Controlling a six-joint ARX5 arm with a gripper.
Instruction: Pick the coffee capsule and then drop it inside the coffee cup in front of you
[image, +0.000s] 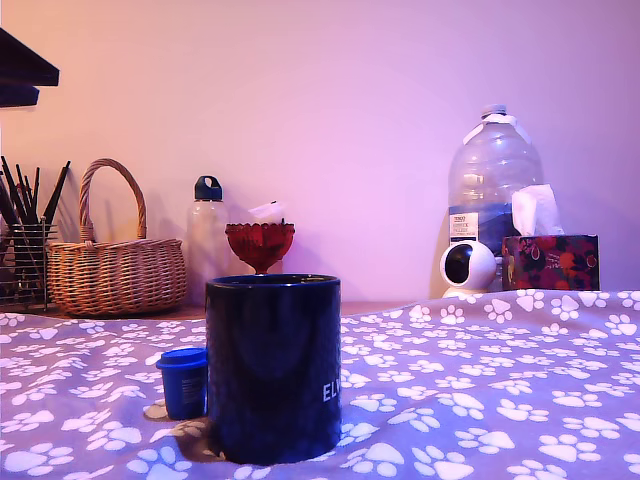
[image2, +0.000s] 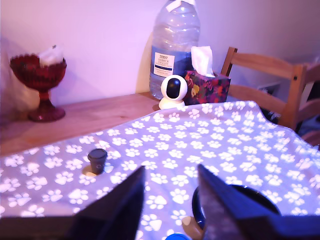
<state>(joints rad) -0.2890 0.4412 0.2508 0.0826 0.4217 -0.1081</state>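
The coffee capsule (image: 183, 382) stands upright on the paw-print cloth (image: 480, 380), at nine o'clock of the coffee cup (image: 273, 367) in the exterior view, just beside it, free to be taken. The gripper (image2: 170, 200) hangs above with fingers (image2: 117, 207) spread, holding nothing. The cup's interior is not visible. The red goblet (image2: 40, 85) holds something white.
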